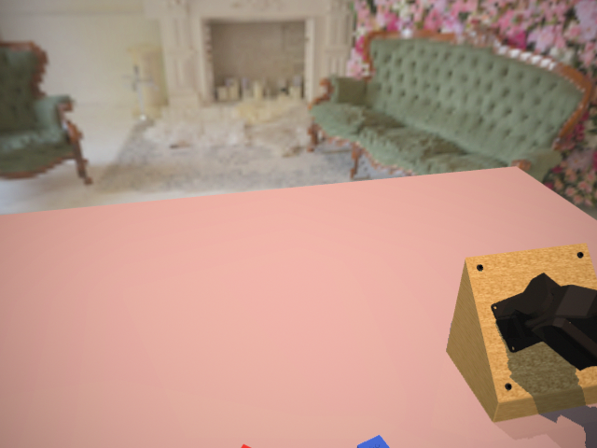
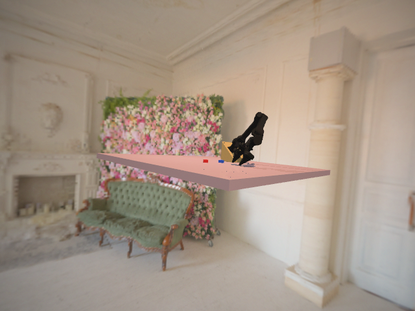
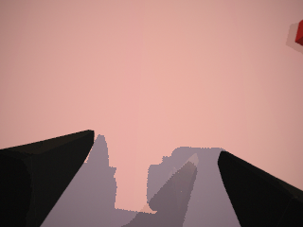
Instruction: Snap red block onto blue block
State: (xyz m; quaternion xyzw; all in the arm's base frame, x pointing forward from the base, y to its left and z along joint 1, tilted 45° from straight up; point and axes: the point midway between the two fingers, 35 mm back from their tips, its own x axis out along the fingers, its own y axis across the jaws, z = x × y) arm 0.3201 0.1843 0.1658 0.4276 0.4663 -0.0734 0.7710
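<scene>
Hand (image 2: 237, 163) (image 3: 156, 147): spread wide, with nothing between the fingers; pointing down, low over the tabletop (image 1: 289, 289) (image 2: 167, 164) (image 3: 142, 71).
Red block (image 1: 245, 446) (image 2: 205, 161) (image 3: 300, 34): on the tabletop, outside the fingers; cut off by the frame edge in the top and wrist views.
Blue block (image 1: 373, 442) (image 2: 220, 161): on the tabletop, apart from the red block, nearer the wooden base (image 1: 487, 337) (image 2: 225, 153).
Arm (image 2: 259, 128): folded, reaching down beside the wooden base.

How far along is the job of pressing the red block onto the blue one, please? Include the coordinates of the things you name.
Nothing looks finished: the red block (image 1: 245, 446) (image 2: 205, 161) (image 3: 300, 35) and blue block (image 1: 373, 442) (image 2: 220, 161) sit apart on the table (image 1: 289, 289) (image 2: 187, 167) (image 3: 142, 71). The claw (image 2: 236, 164) (image 3: 156, 147) is low over the table, open and empty. Grasping, stacking, pressing and letting go all remain.
</scene>
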